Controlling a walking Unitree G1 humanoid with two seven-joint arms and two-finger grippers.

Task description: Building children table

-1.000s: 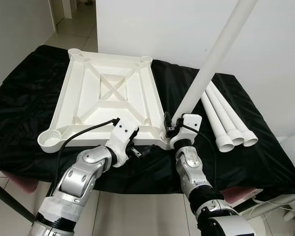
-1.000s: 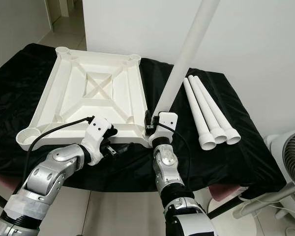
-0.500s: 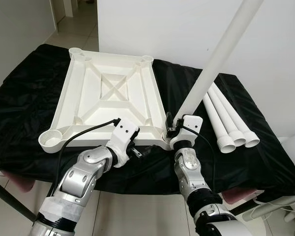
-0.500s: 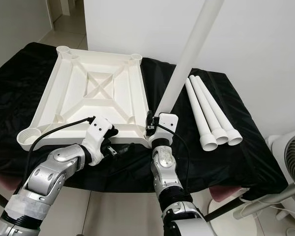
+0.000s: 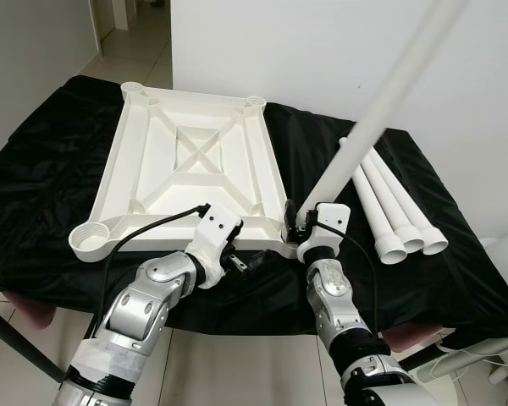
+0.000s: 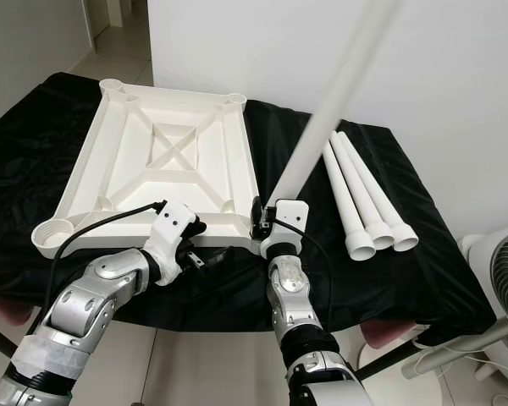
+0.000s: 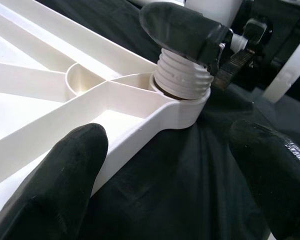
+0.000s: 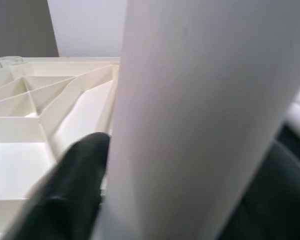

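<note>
Nearest, the left gripper point(image 5: 237, 262) hangs released by the tabletop's point(image 5: 195, 169) near edge. The right gripper point(image 5: 298, 222) clamps one tilted leg point(image 5: 381, 110) into its corner socket point(image 7: 182, 102). Beyond, three legs point(image 5: 389, 203) lie on the black-draped surface point(image 5: 34, 186).

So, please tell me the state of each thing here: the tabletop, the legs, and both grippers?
Tabletop: upside down on the black cloth.
Held leg: tilted, threaded end at the near right corner socket.
Three spare legs: lying side by side.
Right gripper: shut on the held leg.
Left gripper: open, at the tabletop's near edge.
</note>
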